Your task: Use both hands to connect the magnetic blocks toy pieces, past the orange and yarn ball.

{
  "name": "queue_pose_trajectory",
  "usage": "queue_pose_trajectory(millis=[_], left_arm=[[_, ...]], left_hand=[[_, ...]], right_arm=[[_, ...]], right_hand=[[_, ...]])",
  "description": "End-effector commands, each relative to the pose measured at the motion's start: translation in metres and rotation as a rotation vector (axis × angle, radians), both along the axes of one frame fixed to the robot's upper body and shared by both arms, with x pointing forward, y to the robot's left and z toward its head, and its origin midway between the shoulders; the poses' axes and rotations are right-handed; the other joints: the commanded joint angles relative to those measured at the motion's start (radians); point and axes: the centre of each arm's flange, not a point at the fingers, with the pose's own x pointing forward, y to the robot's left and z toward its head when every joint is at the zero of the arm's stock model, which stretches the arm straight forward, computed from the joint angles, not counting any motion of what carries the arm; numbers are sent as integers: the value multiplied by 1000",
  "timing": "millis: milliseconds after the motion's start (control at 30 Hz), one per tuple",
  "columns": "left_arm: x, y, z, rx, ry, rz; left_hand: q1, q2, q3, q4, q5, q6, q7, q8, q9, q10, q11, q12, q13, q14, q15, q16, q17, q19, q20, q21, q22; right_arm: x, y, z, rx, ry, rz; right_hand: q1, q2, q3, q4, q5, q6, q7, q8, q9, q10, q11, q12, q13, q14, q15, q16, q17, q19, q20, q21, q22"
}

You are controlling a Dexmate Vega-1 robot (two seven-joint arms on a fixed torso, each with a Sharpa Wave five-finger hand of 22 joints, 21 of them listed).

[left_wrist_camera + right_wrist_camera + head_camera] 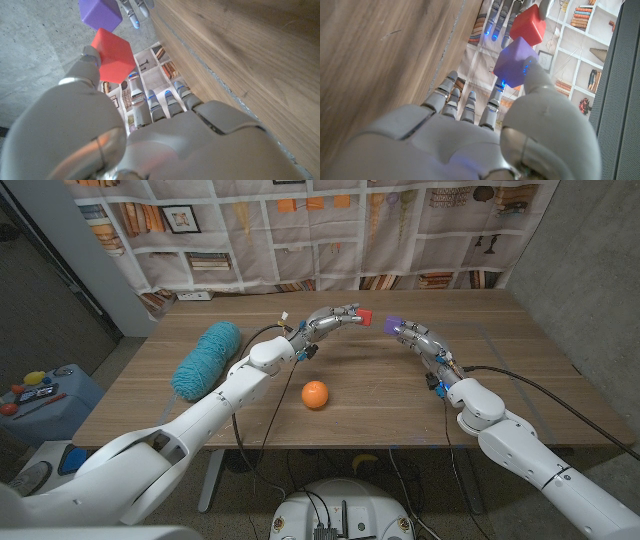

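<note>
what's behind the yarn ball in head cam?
Behind the teal yarn ball there is bare table, then the bookshelf-print backdrop with a white outlet box at its foot. The tabletop directly under the yarn is covered.

A cloth backdrop (330,230) printed with bookshelves is hung beyond the left hand (335,318). A white wall socket (194,295) is seen to that hand's left, and a blue bin (45,408) of toys farther left, off the wooden table (520,380).

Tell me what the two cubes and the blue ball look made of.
Red cube and purple cube: probably smooth matte plastic, with flat even faces and softly rounded edges. Blue yarn ball: wound fibre, likely wool or acrylic, with a fuzzy, stranded surface.
</note>
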Motion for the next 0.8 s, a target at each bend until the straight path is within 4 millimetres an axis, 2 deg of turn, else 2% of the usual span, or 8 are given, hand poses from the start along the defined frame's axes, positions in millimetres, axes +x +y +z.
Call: queue_pose_trajectory(millis=[33,800], left_arm=[[-2,-1,-1,5,3,-5],[4,-6,1,19,10,-23]], left_hand=[[31,38,-6,0,8,63,-70,4,4,-4,2,0,3,-6,2,0,4,1,4,-1,3],[32,41,-9,-1,9,63,-72,2,5,-5,4,1,3,-7,2,1,4,-1,5,-1,4]], right_arm=[[-1,6,4,-8,9,5],[-3,16,13,-31,5,20]], right_hand=[[23,48,-6,0,8,99,51,55,-1,4,10,1,4,7,6,-1,3,-1,7,3,3],[14,52,-13,0,14,106,56,54,-13,9,16,1,3,10,9,-2,4,1,11,5,3]])
